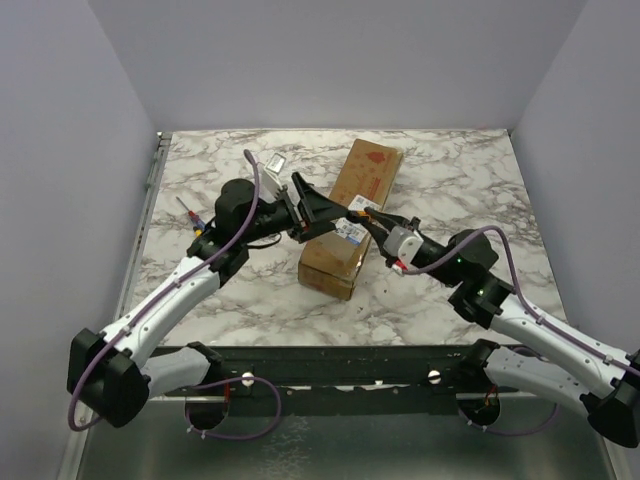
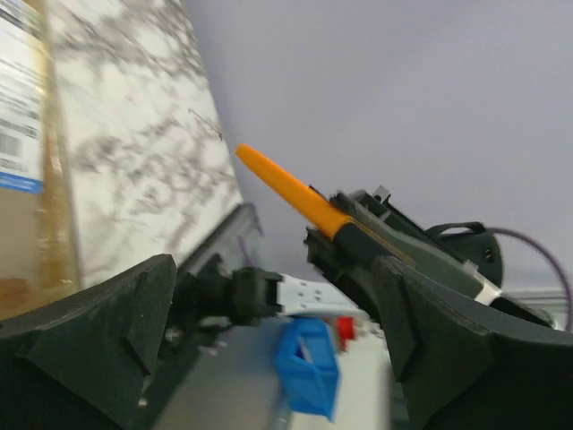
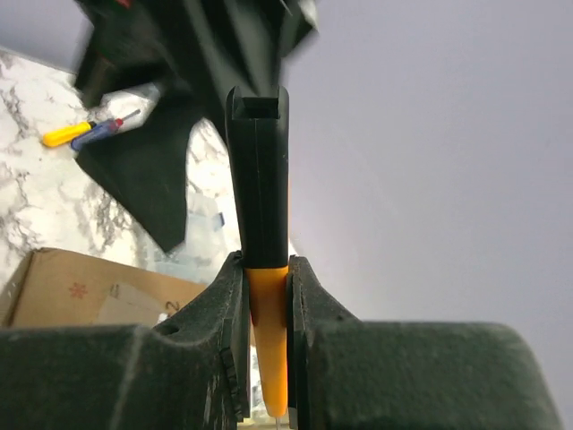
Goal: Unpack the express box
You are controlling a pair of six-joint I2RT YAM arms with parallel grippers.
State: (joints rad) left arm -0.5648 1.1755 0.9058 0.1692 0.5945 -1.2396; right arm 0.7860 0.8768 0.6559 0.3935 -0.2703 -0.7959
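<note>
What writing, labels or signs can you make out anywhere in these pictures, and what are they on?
Nothing here can be read as words.
white shipping label on the express box: printed lines and a blue stripe, too blurred to read.
red print on the far end of the box top: too small to read.
orange-and-black cutter: no writing shows.

- a long brown cardboard box lies flat on the marble table, mid-frame in the overhead view, slanting from upper right to lower left.
- red print marks its far end, and a white label sits near its middle.
- its near end faces the bottom of the frame.
</note>
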